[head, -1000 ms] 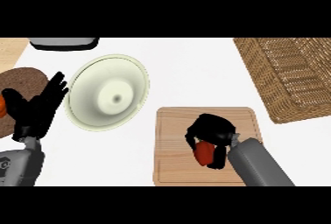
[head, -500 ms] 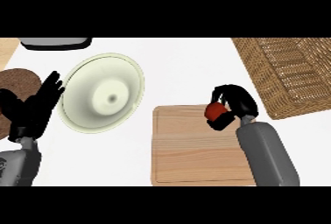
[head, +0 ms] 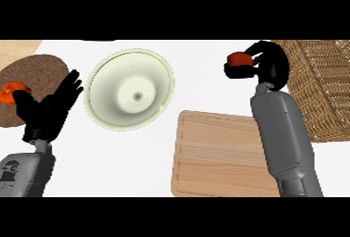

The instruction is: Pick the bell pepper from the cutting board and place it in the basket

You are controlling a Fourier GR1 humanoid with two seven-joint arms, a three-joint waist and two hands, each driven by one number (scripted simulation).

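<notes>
My right hand (head: 270,62) is curled round a red bell pepper (head: 239,59) and holds it in the air just left of the wicker basket (head: 321,88). Only the pepper's left side shows past the fingers. The wooden cutting board (head: 219,157) lies below and to the left of that hand, with my right forearm crossing its right edge. At the far left my left hand (head: 48,109) rests open with fingers up.
A pale green plate (head: 130,90) sits between the two hands. A round brown mat (head: 34,76) lies at the far left with an orange object (head: 10,92) on it, partly behind my left hand.
My right hand has lifted the bell pepper off the cutting board and carried it up and away toward the basket's left edge. The left hand has stayed where it was.
</notes>
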